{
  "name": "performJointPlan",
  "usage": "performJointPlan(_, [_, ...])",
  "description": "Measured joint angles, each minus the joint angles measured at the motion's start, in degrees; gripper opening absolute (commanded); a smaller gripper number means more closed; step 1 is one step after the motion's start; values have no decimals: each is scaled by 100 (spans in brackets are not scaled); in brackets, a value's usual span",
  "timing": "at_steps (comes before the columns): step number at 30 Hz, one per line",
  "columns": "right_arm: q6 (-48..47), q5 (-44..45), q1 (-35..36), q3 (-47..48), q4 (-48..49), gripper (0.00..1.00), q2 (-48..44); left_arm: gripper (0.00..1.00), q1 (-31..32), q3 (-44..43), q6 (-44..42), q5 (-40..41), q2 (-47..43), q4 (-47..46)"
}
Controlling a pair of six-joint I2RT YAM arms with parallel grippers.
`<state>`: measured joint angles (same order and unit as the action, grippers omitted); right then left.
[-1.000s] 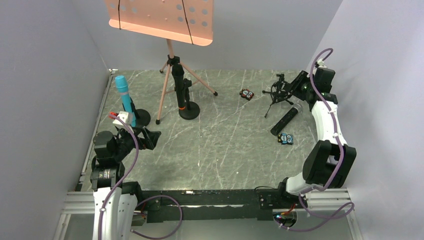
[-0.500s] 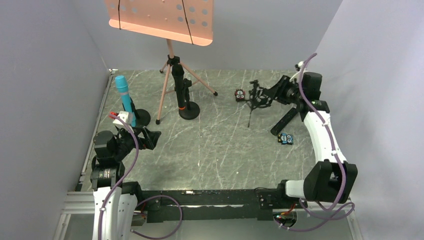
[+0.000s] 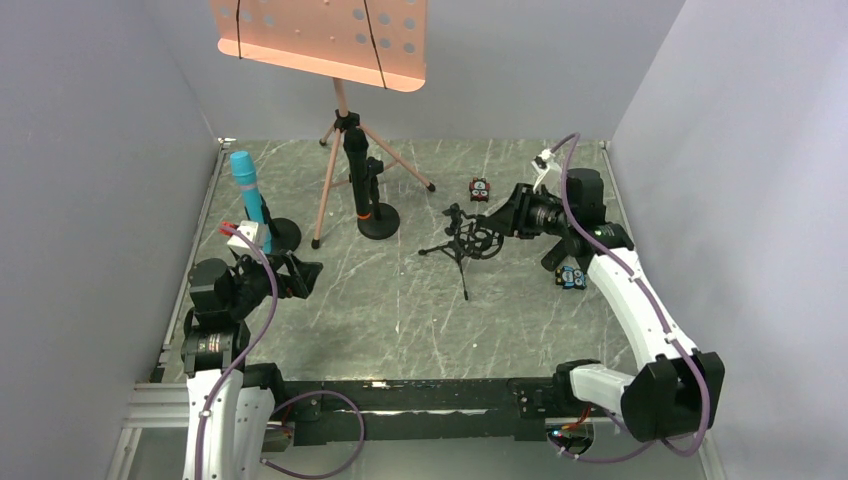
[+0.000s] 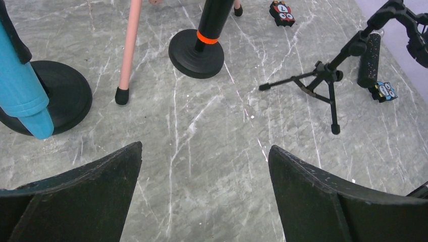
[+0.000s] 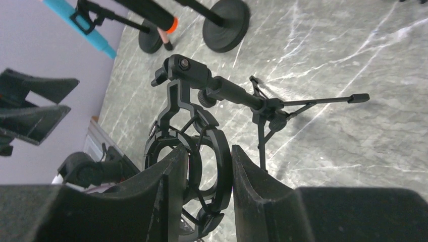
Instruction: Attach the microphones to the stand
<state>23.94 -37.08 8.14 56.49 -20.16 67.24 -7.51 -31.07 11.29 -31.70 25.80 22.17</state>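
From above, the right jaws grip the ring of the tripod stand (image 3: 462, 240), tilted over the bench (image 3: 400, 310). The cyan microphone (image 3: 245, 185) and the orange-ringed microphone (image 3: 357, 175) stand upright at far left.

Left wrist: the left jaws gape wide, holding nothing. The black microphone (image 4: 369, 59) lies beyond the tripod stand.

Right wrist: the right jaws stand narrow, pinching the ring (image 5: 209, 132)
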Motion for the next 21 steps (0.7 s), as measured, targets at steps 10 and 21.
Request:
performJointPlan(10, [-522, -260, 348, -164, -153, 70, -348, 99, 0, 0, 15, -181, -37, -48])
performJointPlan(21, [-1327, 385, 310, -83, -509, 100, -758, 99, 33, 2, 22, -214, -103, -48])
